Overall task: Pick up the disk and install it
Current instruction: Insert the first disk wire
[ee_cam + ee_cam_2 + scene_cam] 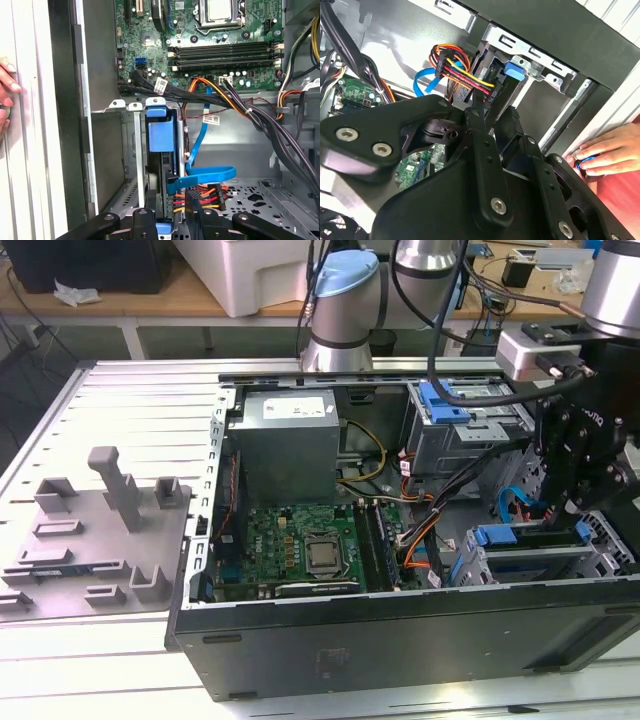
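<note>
The disk (161, 135), in its blue carrier bracket, stands on edge inside the lower drive cage (127, 107) of the open computer case. In the exterior view the disk (525, 538) lies in that cage at the case's front right corner. My black gripper (570, 512) hangs right over its outer end. In both wrist views the two fingers reach along the disk's sides, and the gripper (170, 220) (495, 112) looks shut on the disk. The blue bracket tab (515, 70) shows at the cage mouth.
A blue flat cable (205, 175) and an orange-red-yellow power plug (460, 70) hang close beside the cage. Motherboard (300, 540), power supply (290, 440) and an upper drive cage (460, 415) fill the case. A person's hand (605, 150) rests outside the case wall. A grey fixture plate (100, 530) lies at the exterior view's left.
</note>
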You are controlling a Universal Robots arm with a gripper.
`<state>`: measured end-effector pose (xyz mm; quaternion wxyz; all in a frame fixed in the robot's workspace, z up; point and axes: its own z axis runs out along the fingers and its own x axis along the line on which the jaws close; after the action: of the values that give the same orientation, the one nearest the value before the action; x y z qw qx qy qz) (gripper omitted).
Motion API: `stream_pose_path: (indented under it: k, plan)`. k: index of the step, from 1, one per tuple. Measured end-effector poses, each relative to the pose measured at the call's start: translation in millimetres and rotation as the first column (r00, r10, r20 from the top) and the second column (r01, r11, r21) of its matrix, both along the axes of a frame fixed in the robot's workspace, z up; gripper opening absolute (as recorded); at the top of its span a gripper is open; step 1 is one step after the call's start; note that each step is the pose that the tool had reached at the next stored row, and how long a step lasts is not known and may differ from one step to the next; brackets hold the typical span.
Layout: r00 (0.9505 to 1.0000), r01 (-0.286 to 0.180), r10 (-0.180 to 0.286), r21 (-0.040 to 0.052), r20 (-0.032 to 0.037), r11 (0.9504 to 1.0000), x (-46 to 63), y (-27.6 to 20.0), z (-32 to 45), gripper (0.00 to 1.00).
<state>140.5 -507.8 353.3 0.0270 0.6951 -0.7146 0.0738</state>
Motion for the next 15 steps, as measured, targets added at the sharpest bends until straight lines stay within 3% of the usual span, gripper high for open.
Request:
stream_pose_path:
  k: [5,15]
  plan:
    - [1.0,0.0,0.0,0.0,0.0014,1.0,-0.1,0.0,5.7,0.36]
    - [1.0,0.0,0.0,0.0003,0.0015,1.0,-0.1,0.0,5.9,0.36]
